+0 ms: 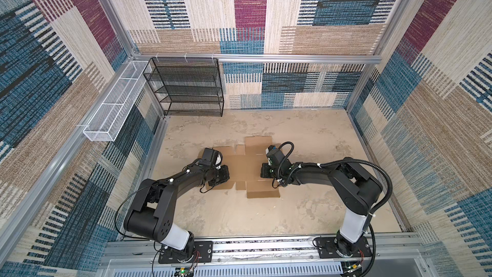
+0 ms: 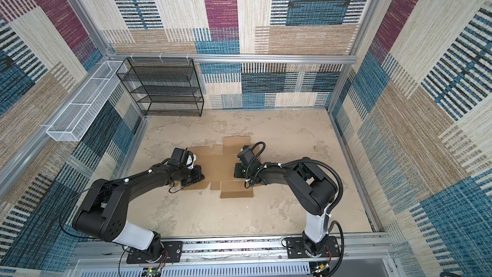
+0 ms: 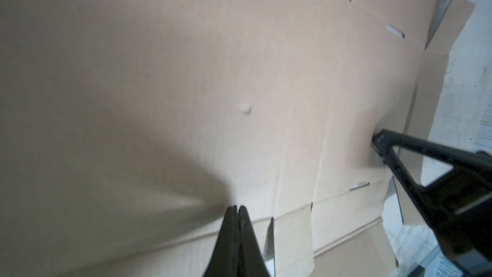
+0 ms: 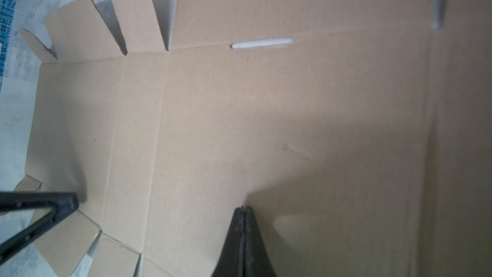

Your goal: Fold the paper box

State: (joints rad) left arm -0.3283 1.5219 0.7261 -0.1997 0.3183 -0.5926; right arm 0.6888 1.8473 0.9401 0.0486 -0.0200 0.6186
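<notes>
- The left gripper (image 3: 237, 208) is clenched, its 2 fingers pressed together on nothing; its tip meets the left part of the paper box (image 3: 186, 75).
- The right gripper (image 4: 243, 208) is likewise clenched and empty; its tip is down on the right part of the sheet, facing the left one across the middle panel.
- The paper box is plain brown corrugated cardboard, an unfolded die-cut sheet lying flat; score lines divide it into panels; a narrow slit (image 4: 262, 43) shows pale along 1 crease.
- Small flaps along its far and near edges tilt up slightly; 1 larger flap juts out at each of those edges.
- It lies in the middle of the mottled beige table (image 1: 306, 209).
</notes>
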